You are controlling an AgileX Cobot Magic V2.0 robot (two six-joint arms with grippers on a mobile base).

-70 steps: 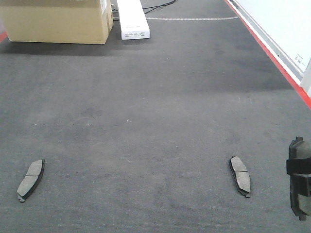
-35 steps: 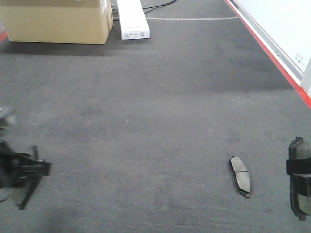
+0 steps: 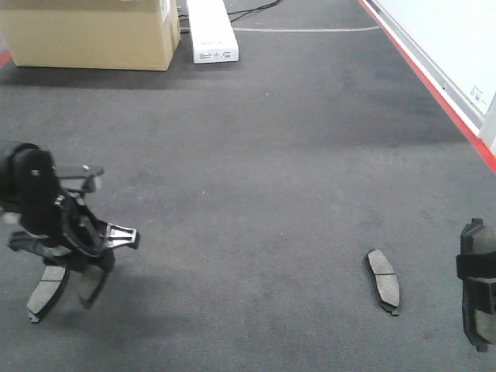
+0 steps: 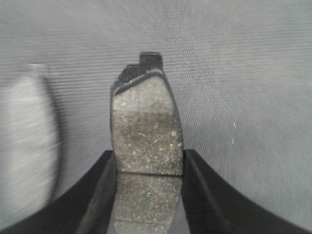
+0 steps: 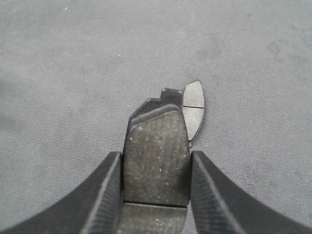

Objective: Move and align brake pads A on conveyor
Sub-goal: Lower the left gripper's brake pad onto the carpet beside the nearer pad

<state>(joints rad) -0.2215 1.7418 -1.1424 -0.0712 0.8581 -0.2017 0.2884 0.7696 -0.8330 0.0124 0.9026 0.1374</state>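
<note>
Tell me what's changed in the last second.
The left gripper came in from the left holding a pad and now hangs beside the left pad lying on the belt. The right pad and the right gripper with its pad haven't moved.

Our front-facing camera looks forward and down along the conveyor (image 3: 256,155) from above its near end, wide enough to take in the red edge on the right and a cardboard box (image 3: 89,35) at the far end. Our left wrist camera sits close behind the left gripper (image 4: 147,165), looking out between its jaws at the belt from very near; the picture is streaked with blur. Our right wrist camera sits the same way behind the right gripper (image 5: 155,168), looking steeply down. It shares with the front view the loose brake pad (image 3: 384,280) lying on the belt, seen just past the jaws (image 5: 194,111).
</note>
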